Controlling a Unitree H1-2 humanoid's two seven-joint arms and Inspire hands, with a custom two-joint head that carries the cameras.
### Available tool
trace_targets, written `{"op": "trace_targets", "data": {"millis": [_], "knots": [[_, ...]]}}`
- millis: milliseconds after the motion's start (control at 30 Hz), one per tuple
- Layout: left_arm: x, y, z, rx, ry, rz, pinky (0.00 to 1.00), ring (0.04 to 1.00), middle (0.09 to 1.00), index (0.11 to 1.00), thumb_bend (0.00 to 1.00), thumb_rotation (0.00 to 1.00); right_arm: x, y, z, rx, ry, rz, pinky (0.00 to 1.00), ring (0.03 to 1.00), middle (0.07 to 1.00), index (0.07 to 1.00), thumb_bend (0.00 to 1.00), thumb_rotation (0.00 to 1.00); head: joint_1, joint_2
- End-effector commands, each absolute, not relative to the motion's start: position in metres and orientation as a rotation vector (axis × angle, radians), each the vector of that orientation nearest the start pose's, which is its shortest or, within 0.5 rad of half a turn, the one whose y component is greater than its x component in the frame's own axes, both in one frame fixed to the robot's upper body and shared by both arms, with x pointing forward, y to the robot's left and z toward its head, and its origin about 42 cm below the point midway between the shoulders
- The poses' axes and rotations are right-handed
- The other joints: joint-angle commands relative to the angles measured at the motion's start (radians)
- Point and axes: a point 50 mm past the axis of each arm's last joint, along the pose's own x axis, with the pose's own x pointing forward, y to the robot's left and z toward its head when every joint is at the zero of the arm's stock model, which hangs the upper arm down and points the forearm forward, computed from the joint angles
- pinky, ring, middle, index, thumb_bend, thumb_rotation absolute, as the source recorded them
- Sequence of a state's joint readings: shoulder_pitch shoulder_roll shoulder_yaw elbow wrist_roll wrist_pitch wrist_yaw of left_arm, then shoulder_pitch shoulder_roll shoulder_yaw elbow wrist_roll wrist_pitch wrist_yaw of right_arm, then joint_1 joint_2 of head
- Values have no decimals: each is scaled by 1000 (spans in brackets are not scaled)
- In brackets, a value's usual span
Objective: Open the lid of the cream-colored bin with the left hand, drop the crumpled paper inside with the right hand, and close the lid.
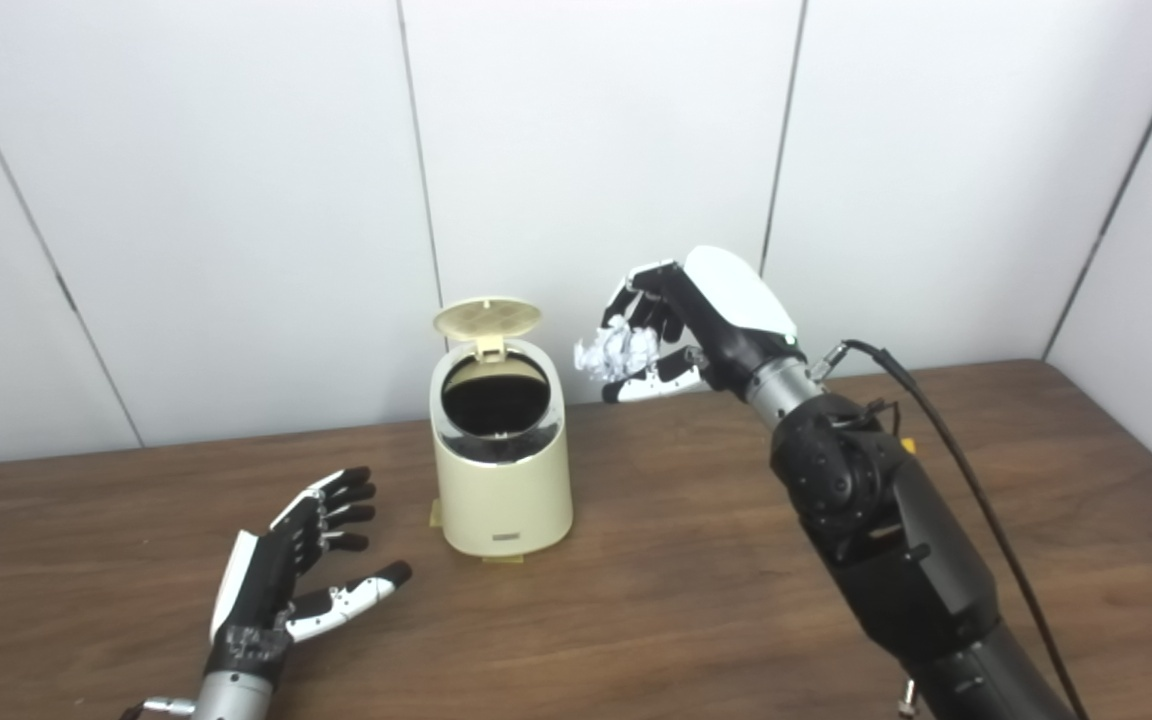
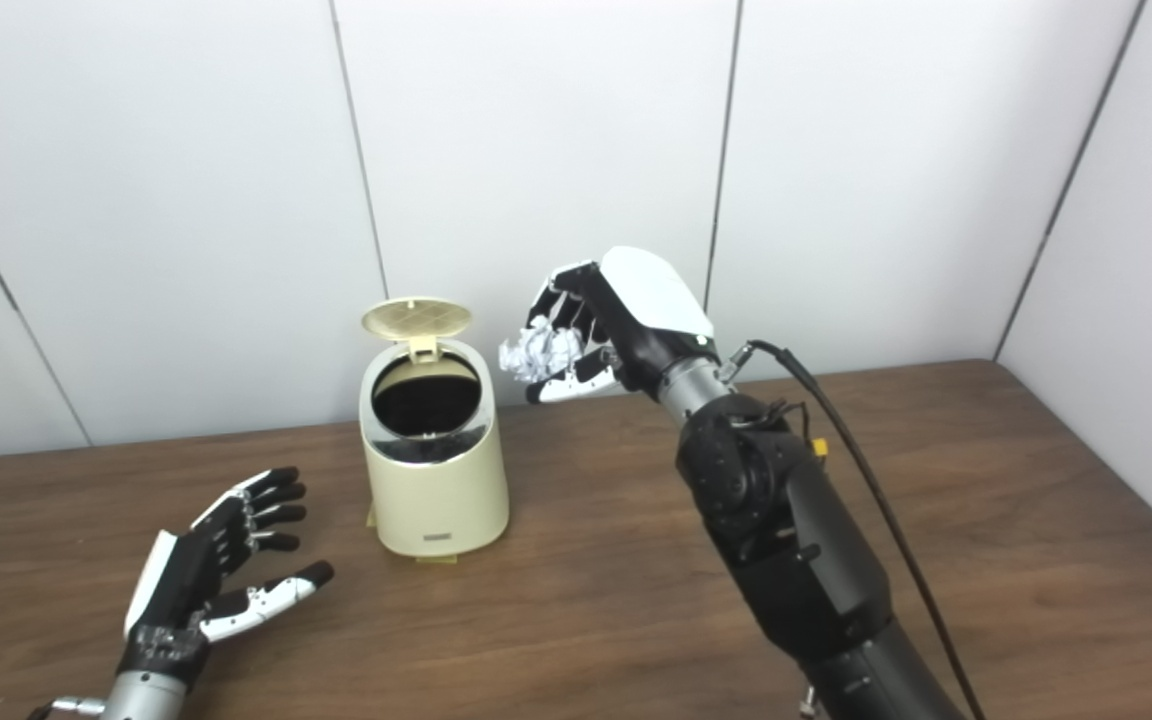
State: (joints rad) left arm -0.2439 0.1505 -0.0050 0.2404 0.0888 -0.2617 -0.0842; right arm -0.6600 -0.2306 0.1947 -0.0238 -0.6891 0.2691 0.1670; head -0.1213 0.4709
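Left eye view: cream-colored bin [image 1: 502, 470] at centre frame on the wooden table [image 1: 696, 600], lid [image 1: 487, 318] hinged up at the rear, mouth open; right hand [image 1: 681, 325] raised centre-right, fingers closed around the crumpled paper [image 1: 616, 352], which hangs just right of and above the mouth, so the drop likely needs a short leftward carry. Right eye view: left hand [image 2: 211, 575] at lower left, spread wide and empty, resting apart from the bin [image 2: 433, 470]; right hand [image 2: 601, 325] is nearer the opening.
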Motion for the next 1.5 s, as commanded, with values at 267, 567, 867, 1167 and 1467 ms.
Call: {"op": "trace_targets", "data": {"millis": [267,567,867,1167,1467], "knots": [[355,222,117,226,-232,-144,677,784,807,844,703,62,453,-146,339,-933,-547,71,579,490,457,502,529,3,51,-1],[354,217,119,218,-233,-142,668,785,805,841,713,68,463,-129,325,-908,-516,90,563,503,460,500,529,4,69,3],[355,216,119,209,-238,-142,668,783,807,840,713,61,466,-120,310,-889,-459,117,580,560,487,481,529,2,73,4],[354,216,119,230,-242,-143,665,773,799,839,716,80,466,-118,302,-921,-414,159,498,615,670,651,876,190,77,6],[353,215,120,217,-238,-145,661,772,798,838,712,51,460,-121,305,-941,-400,183,497,659,755,688,941,219,75,7]]}}
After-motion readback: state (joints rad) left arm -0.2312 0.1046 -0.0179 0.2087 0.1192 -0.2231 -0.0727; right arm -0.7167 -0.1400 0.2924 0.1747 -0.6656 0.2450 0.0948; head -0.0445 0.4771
